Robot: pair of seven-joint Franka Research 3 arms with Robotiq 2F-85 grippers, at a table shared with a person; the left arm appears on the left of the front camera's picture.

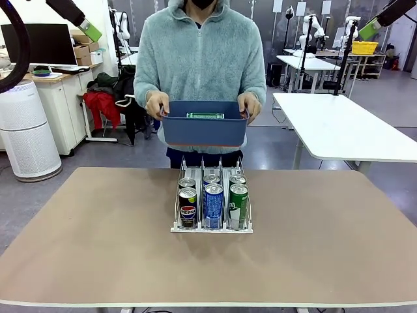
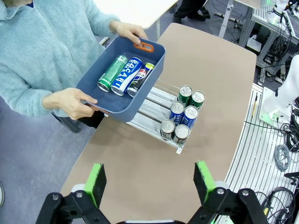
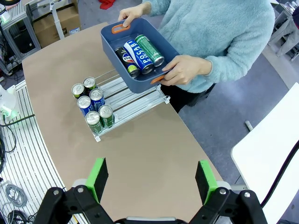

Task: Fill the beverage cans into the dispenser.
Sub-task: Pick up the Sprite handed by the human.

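Looks like the refill step, not yet begun on the robot's side. At the centre of the front view, on the brown table (image 1: 78, 248): the dispenser (image 1: 212, 229), three lanes, with six upright cans (image 1: 213, 205) in two rows crowded to the near end. Dark Pepsi ones at picture left, blue-and-white in the middle, green at picture right. Far part of the lanes bare. Just above and behind that bare end, a dark blue bin (image 1: 204, 130), held off the table in the person's hands (image 1: 156, 103), one at each end. Inside it, in the upper middle of the left wrist view: three loose cans (image 2: 125, 75) lying side by side, green, blue-and-white and dark.

Left gripper (image 2: 150, 182) at the bottom of its own view, high over the table, fingers spread wide, nothing between them. Right gripper (image 3: 152, 179) likewise: wide apart, empty, well clear of everything.

Next, probably: reach down into the bin, take one lying can across its body, turn it upright and set it in the matching lane behind its row. Calls for a clean approach between the bin walls and the neighbouring cans. In the way: the person's fingers at the handles, the thin dividers, and the bin itself hanging over the lanes' open end. At the right of the front view, a white table (image 1: 345, 127), well apart, no hindrance.
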